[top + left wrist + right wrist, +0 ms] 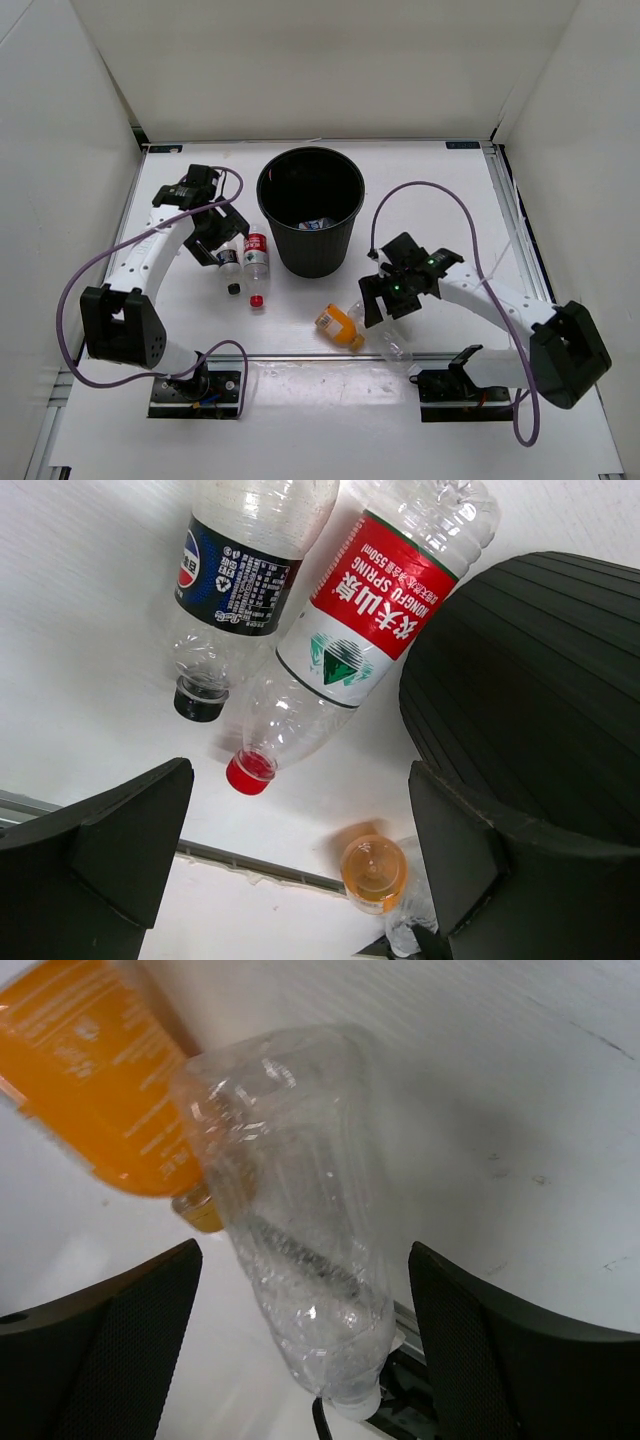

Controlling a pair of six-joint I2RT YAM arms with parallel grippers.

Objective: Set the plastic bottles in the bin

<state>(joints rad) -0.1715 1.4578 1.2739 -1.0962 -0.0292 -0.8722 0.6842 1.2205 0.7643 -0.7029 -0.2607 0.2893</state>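
White table (450, 200): left claw (300, 815) gapes wide above the red-label bottle (365, 610); right claw (305, 1305) hangs wide over the clear bottle (290, 1210).

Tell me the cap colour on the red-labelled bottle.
Red. The cap of the red-labelled bottle shows best in the left wrist view.

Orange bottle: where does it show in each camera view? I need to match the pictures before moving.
Top view: orange bottle low centre, below the bin, slightly right.
Left wrist: orange bottle small, near the bottom edge, right of centre.
Right wrist: orange bottle large, upper left corner.
Shared landmark: the clear bottle lying right beside it, in all three views.
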